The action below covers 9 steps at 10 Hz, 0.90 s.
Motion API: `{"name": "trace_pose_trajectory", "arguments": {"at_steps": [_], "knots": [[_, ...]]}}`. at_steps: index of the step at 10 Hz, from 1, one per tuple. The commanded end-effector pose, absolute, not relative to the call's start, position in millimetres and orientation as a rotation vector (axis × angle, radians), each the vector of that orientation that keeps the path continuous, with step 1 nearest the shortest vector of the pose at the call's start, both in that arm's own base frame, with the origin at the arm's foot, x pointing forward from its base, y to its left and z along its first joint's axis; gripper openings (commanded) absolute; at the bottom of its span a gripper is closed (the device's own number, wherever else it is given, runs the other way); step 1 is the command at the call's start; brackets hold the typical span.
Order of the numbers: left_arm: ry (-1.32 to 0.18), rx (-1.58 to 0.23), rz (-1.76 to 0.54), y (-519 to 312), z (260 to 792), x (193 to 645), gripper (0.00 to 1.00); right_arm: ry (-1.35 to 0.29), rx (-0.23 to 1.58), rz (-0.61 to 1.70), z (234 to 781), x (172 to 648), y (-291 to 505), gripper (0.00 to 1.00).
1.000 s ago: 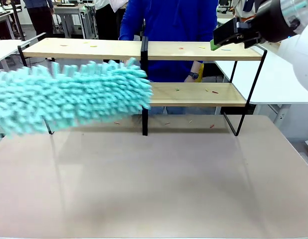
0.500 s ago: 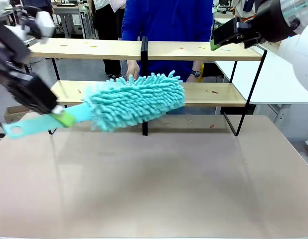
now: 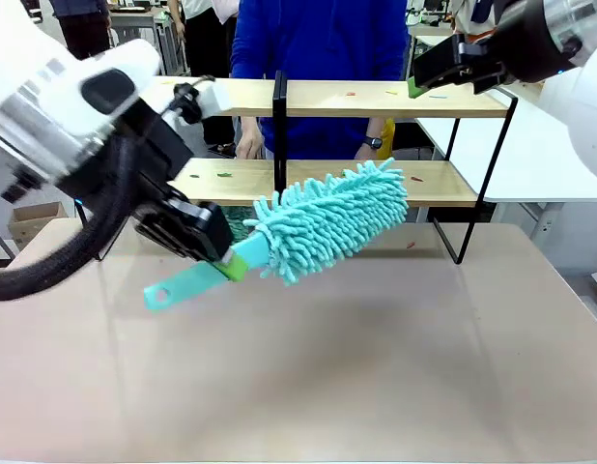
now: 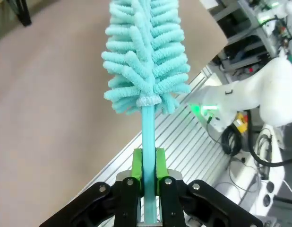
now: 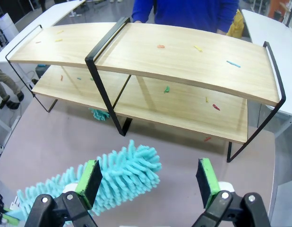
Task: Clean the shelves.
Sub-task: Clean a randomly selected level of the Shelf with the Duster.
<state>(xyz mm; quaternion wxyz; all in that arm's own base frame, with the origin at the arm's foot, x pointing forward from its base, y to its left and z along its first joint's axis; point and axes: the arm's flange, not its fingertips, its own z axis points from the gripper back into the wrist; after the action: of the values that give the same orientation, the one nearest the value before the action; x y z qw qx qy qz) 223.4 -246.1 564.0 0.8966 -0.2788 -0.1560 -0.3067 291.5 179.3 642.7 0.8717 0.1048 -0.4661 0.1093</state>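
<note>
Two-tier light wooden shelves in a thin black frame (image 3: 376, 99) span upper centre. Left gripper (image 3: 231, 263) pinches fluffy turquoise duster (image 3: 332, 220) by its handle; long axis points up-right at lower board. Right gripper (image 3: 419, 75), upper right, jaws spread.

No writing, label, brand, number or sign can be read in any of the views.
</note>
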Motion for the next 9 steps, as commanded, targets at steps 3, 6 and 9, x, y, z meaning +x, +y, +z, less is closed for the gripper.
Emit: {"name": "trace_pose_trajectory", "arguments": {"at_steps": [3, 6, 9], "knots": [[-0.323, -0.592, -0.628, -231, 570, 230, 0.12, -0.973, 0.225, 0.224, 643, 292, 180, 1.0], [-0.425, -0.539, -0.461, -285, 561, 243, 0.12, -0.973, 0.225, 0.224, 643, 292, 180, 1.0], [-0.437, -0.5, -0.357, -327, 559, 265, 0.12, -0.973, 0.225, 0.224, 643, 292, 180, 1.0]]}}
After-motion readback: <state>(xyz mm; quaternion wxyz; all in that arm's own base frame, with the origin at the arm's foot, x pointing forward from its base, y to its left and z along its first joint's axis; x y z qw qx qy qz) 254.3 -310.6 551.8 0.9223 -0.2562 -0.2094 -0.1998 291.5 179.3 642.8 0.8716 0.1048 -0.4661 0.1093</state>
